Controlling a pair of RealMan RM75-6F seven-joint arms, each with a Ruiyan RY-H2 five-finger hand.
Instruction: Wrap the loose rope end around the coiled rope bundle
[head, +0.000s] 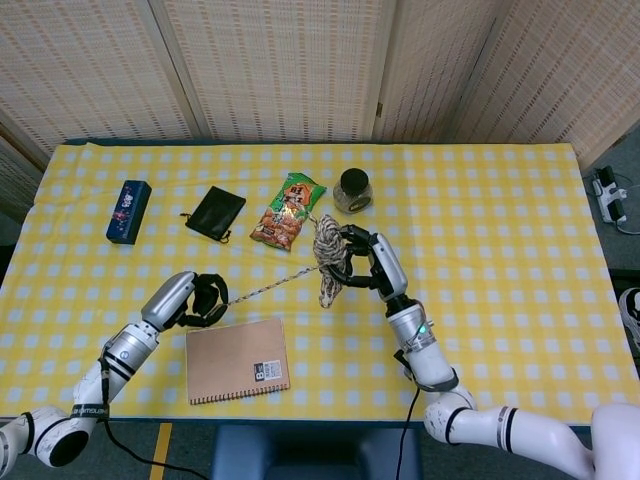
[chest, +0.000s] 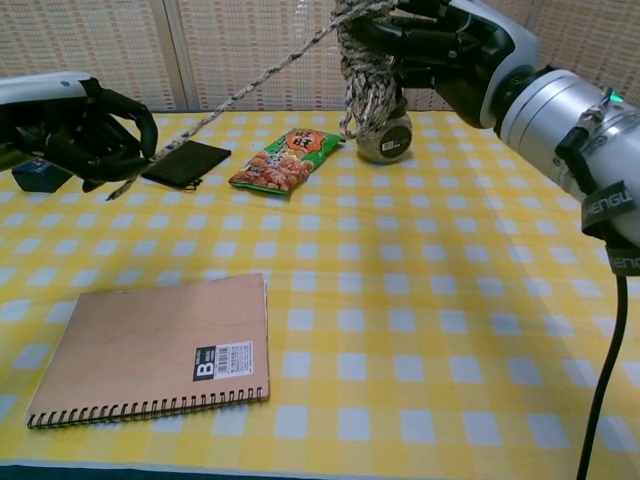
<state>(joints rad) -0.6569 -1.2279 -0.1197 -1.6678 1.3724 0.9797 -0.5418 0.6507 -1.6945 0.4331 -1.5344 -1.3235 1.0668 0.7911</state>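
Yellow-and-white checked cloth (head: 500, 230) covers the counter; brown notebook (head: 237, 360), orange-green snack bag (head: 288, 210), black pouch (head: 215, 213), blue box (head: 128, 211), beige speckled rope bundle (head: 328, 248) (flecked darker).

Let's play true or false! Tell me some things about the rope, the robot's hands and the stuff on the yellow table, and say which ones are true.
1. The right hand holds the coiled rope bundle up off the table. True.
2. The left hand is empty. False: it grips the loose rope end.
3. The rope between the hands looks stretched. True.
4. The notebook lies open. False: it lies closed.
5. The jar stands beside the blue box. False: it stands beside the snack bag.
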